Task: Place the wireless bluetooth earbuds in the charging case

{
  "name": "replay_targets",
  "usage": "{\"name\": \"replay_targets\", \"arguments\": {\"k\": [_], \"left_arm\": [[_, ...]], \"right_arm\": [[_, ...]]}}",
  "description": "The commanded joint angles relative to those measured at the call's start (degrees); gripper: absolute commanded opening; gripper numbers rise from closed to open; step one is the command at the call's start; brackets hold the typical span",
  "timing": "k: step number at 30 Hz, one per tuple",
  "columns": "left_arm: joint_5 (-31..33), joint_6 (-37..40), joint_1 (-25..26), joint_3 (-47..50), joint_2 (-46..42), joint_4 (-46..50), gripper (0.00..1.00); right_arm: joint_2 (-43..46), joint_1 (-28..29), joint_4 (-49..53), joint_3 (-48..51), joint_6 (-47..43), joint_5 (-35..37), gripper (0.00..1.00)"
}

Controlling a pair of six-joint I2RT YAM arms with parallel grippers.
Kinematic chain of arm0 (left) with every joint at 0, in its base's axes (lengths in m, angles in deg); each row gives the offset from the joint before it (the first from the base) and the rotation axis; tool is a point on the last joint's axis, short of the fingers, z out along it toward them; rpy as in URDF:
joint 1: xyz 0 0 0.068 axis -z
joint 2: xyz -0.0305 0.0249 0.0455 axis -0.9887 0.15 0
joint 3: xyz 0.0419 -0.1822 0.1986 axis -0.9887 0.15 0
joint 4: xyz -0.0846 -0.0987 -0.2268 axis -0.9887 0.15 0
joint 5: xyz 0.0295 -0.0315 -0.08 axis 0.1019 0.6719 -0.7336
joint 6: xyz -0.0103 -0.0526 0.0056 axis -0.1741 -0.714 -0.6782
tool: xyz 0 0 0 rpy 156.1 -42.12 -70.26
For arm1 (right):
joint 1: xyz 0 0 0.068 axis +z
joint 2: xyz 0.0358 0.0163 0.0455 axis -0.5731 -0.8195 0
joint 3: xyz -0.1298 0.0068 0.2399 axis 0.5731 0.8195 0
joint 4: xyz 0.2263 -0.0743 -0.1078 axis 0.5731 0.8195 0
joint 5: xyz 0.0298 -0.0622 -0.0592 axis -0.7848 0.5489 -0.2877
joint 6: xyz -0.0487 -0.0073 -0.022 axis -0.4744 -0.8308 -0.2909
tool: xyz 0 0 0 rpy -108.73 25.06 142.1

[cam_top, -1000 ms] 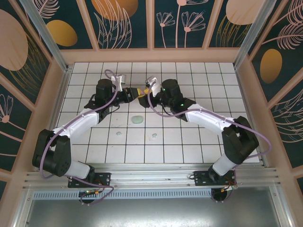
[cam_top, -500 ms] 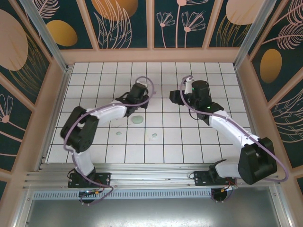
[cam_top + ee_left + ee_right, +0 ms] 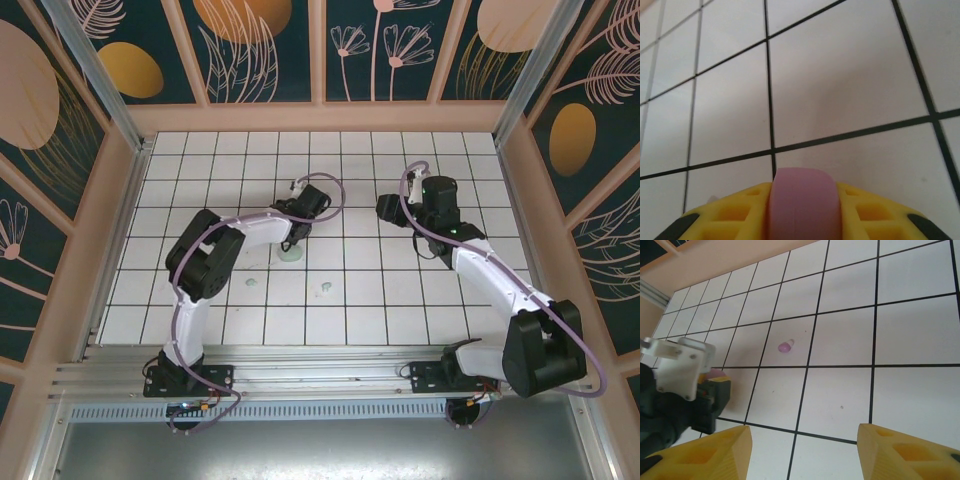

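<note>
My left gripper (image 3: pixel 802 192) is shut on a pale purple rounded charging case (image 3: pixel 801 200), which fills the gap between the yellow fingers just above the tiles. From above, the left gripper (image 3: pixel 293 232) hangs right behind a round mint green case (image 3: pixel 290 254). Two mint earbuds (image 3: pixel 250 283) (image 3: pixel 325 290) lie on tiles nearer the arm bases. In the right wrist view a pale purple earbud (image 3: pixel 785 346) lies alone on a tile beyond the left gripper's purple case (image 3: pixel 715 373). My right gripper (image 3: pixel 804 432) is open and holds nothing; it hovers right of centre (image 3: pixel 388 208).
The white tiled table (image 3: pixel 400 300) is walled by a peach frame (image 3: pixel 320 117) at the back and both sides. The left arm's elbow (image 3: pixel 200 262) stands over the left middle tiles. The right arm (image 3: pixel 500 285) runs along the right side.
The two grippers, which met at the back centre a second ago, have drawn apart. The left one has swung down behind the mint case; the right one has drawn back to the right.
</note>
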Motion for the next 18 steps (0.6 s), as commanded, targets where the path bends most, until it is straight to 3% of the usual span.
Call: {"name": "replay_targets", "arguments": {"k": [1, 9, 18], "left_arm": [[2.65, -0.09, 1.00, -1.71, 4.06, 5.85, 0.34], [0.64, -2.39, 3.59, -3.73, 3.95, 7.37, 0.58], [-5.12, -3.83, 3.82, -4.77, -4.60, 8.83, 0.72]], "right_arm": [[-1.11, -0.37, -1.52, 0.43, 1.41, -1.75, 0.58], [-1.47, -0.52, -0.60, -0.82, 0.97, -1.70, 0.58], [-6.51, -0.58, 0.27, -5.25, 2.34, -3.93, 0.59]]}}
